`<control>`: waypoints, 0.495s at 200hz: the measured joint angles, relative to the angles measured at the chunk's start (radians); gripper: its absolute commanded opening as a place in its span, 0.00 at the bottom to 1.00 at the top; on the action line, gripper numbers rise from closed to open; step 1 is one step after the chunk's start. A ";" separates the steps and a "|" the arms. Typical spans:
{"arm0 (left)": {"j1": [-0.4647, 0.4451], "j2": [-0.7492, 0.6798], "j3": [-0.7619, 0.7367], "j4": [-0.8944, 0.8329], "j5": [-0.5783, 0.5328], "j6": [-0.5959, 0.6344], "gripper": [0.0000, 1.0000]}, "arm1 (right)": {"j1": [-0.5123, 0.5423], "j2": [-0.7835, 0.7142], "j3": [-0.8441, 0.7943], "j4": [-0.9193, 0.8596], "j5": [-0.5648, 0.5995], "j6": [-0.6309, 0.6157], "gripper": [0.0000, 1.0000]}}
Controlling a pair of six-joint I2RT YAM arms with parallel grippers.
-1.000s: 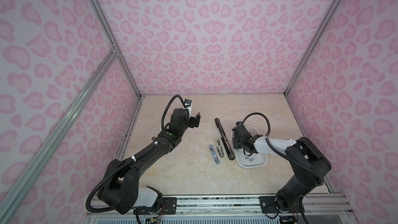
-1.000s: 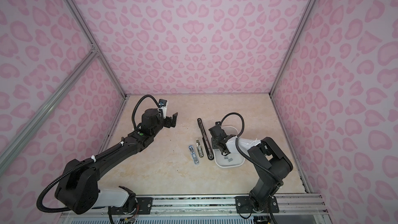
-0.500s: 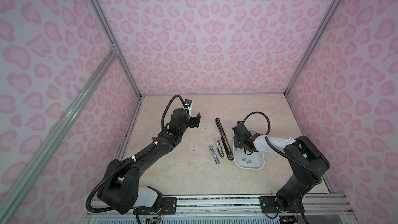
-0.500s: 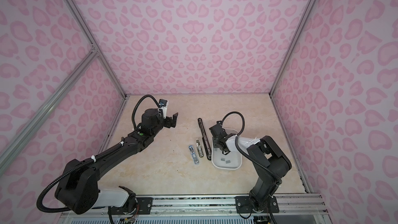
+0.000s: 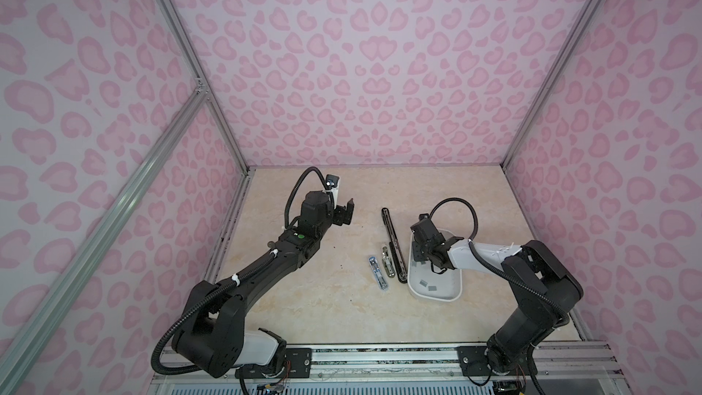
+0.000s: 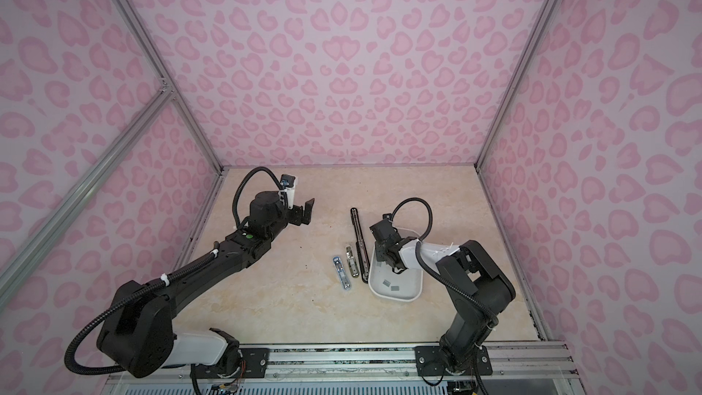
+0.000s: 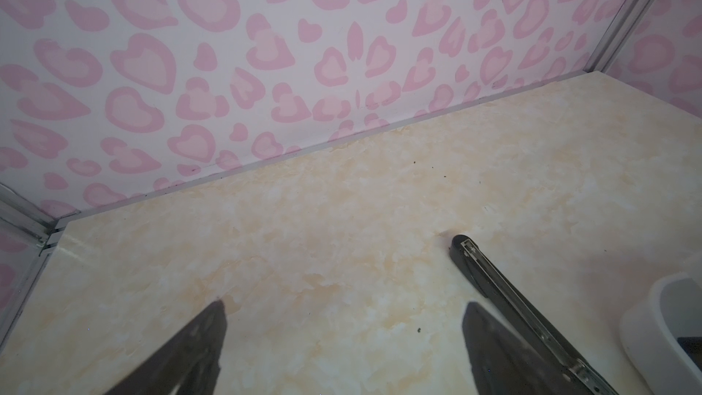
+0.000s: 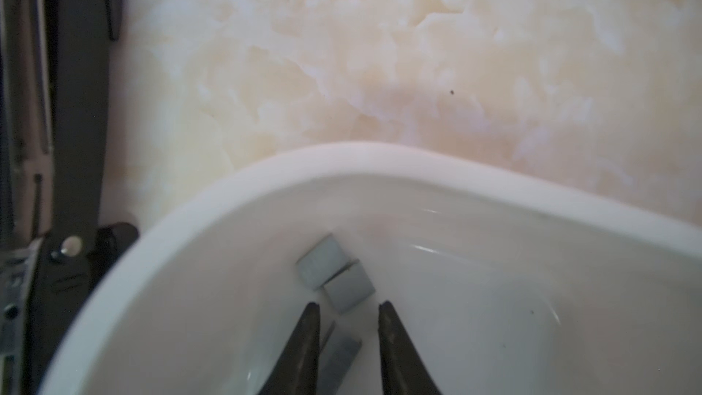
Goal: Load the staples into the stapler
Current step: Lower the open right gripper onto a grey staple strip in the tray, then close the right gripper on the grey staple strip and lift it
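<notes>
Staples point(image 8: 323, 265) in white tray point(image 8: 361, 157), right claw point(image 8: 348, 303) narrowly apart over them, left claw point(image 7: 344, 302) wide apart above worktop point(image 7: 304, 241)

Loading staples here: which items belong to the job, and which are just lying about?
In the job:
- staples in the white tray
- opened long black stapler, probably the one to load
- right gripper, open over the staples

Lying about, apparently:
- small silver stapler
- small brass-coloured stapler
- left gripper, open, holding nothing
</notes>
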 measured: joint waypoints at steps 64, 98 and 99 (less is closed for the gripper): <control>0.000 0.010 0.002 0.000 0.004 -0.003 0.97 | 0.000 -0.018 -0.014 -0.023 0.000 0.031 0.27; 0.000 0.010 0.002 0.000 0.004 -0.003 0.97 | 0.000 -0.010 -0.009 -0.015 -0.005 0.048 0.19; 0.000 0.010 0.002 0.000 0.004 -0.003 0.97 | 0.000 -0.010 -0.009 -0.015 -0.005 0.050 0.19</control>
